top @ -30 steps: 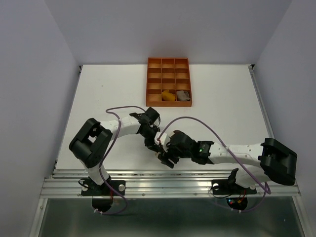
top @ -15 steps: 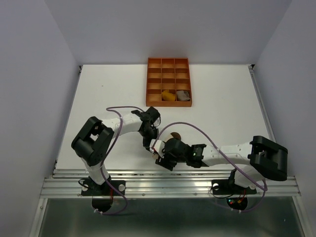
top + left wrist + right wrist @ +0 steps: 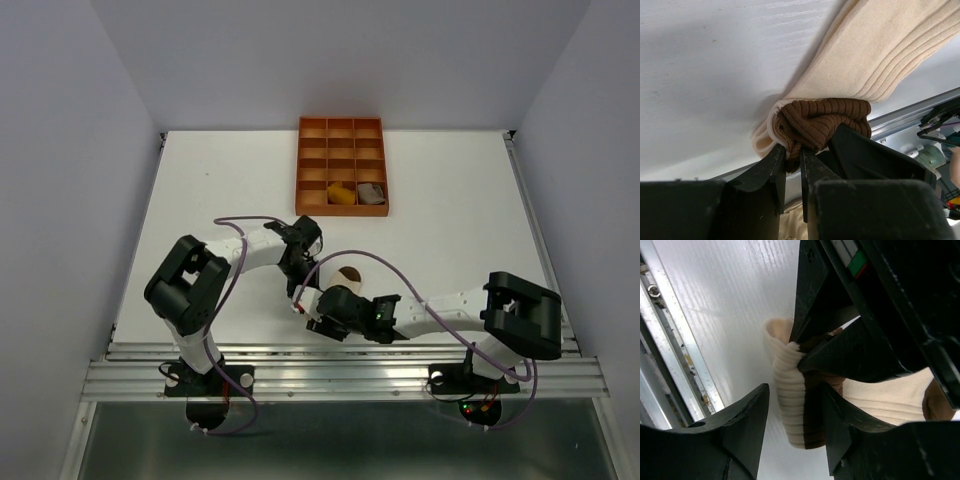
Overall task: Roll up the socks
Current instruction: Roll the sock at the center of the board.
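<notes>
three socks (image 3: 348,273), one tray (image 3: 314,150)

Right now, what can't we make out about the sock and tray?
Top external: colour-blocked sock mostly hidden under left gripper and right gripper.
Left wrist: sock's far end cut off by frame edge.
Right wrist: left gripper's body covers part of the roll.
Top external: yellow item and grey item in tray too small to identify.

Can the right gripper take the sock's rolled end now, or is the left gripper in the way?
Probably yes. The sock lies rolled between the open fingers of the right gripper. The left gripper pinches its brown part close by, so they may touch.
</notes>
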You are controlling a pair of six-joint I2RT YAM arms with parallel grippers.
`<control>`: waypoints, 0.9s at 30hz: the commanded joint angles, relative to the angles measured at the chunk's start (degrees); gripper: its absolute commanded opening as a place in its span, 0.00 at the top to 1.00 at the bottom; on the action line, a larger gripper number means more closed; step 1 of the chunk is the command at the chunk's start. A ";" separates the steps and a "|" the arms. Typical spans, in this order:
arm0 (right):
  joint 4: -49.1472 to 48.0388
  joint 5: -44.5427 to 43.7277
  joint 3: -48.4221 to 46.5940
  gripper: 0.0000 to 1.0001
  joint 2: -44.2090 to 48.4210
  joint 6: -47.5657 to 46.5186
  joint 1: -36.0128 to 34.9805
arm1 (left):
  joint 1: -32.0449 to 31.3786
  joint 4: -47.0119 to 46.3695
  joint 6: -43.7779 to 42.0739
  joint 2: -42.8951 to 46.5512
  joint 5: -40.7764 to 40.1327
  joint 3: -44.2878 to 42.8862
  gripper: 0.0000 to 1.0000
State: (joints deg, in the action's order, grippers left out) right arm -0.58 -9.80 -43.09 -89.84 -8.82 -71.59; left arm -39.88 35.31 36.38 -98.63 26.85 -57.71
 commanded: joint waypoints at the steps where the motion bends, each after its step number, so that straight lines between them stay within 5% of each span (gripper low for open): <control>1: 0.40 -4.08 -1.47 0.50 -4.54 -0.41 -0.83 | 0.50 2.05 -1.14 -0.51 5.58 2.51 1.00; 8: 3.21 -4.88 -2.53 0.85 -7.19 -2.07 -1.97 | 2.34 1.08 -1.66 1.33 6.81 3.31 0.99; 12: 3.39 -2.78 -2.17 0.97 -7.01 -3.05 -1.97 | 3.22 -1.29 -1.75 4.05 7.78 4.27 0.80; 21: 3.48 7.50 -2.70 0.99 -5.34 3.36 1.00 | 8.06 -4.64 -0.79 13.11 -0.82 3.58 0.50; 27: 1.90 17.96 -2.35 0.99 -3.94 8.20 5.75 | 12.98 -5.33 -0.96 16.36 -5.67 2.25 0.49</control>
State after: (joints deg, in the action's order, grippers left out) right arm -0.84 -2.81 -46.52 -93.23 -5.87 -68.25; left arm -29.30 30.96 35.88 -85.17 25.17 -53.67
